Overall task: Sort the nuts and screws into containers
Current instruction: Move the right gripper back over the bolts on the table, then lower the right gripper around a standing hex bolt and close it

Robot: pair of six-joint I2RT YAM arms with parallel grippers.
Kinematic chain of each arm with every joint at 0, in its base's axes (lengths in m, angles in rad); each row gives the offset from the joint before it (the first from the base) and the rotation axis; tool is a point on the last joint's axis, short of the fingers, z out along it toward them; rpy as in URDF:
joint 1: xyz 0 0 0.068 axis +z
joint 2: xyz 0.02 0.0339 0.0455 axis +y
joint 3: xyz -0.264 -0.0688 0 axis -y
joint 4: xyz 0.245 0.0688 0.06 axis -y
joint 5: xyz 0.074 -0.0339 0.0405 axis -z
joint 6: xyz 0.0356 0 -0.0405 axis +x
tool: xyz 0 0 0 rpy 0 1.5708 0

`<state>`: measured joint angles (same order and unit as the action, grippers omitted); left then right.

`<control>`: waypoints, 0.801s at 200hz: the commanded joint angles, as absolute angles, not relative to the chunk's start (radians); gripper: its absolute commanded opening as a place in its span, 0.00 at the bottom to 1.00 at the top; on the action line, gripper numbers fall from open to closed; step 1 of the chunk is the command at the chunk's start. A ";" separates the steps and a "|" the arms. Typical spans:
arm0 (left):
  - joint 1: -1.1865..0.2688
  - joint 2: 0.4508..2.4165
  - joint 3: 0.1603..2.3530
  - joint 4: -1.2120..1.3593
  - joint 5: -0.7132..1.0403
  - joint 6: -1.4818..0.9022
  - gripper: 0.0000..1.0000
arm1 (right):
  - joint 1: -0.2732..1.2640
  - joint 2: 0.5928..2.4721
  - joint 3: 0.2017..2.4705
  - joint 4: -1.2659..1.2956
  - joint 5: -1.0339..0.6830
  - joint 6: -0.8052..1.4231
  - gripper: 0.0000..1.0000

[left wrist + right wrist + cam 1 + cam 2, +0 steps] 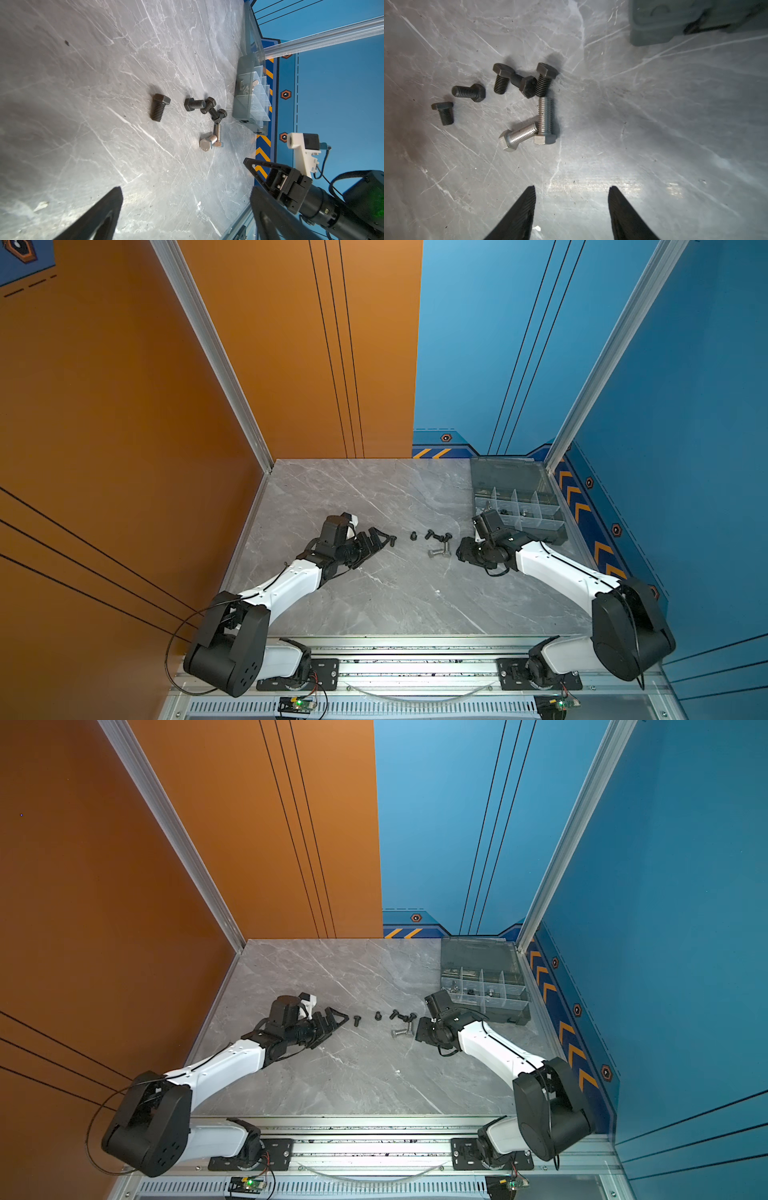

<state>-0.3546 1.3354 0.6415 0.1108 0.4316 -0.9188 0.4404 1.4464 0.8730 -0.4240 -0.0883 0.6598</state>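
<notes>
Several black screws (413,536) (469,92) and two silver screws (440,551) (546,122) lie loose on the marble table in both top views. One black screw (356,1020) lies just beyond the fingertips of my left gripper (386,540) (186,191), which is open and holds nothing. My right gripper (460,551) (572,188) hangs open and empty beside the silver pair. The containers are one grey organiser box (540,531) (241,104) at the back right, lid open. Silver wing nuts (256,83) lie in one of its compartments.
The box's raised lid (509,475) leans toward the blue back wall. An aluminium post (559,448) stands at the table's back right corner. The arms' mounting rail (415,655) runs along the front edge. The orange wall borders the table on the left.
</notes>
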 commanded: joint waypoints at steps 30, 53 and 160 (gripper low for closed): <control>-0.345 1.341 0.634 0.088 0.442 -0.887 0.98 | 0.496 1.537 0.969 -0.406 -0.028 0.689 0.58; -0.341 1.343 0.633 0.087 0.446 -0.885 0.98 | 0.519 1.570 1.002 -0.417 -0.016 0.687 0.58; -0.323 1.325 0.610 0.087 0.448 -0.882 0.98 | 0.555 1.702 1.109 -0.485 0.066 0.659 0.55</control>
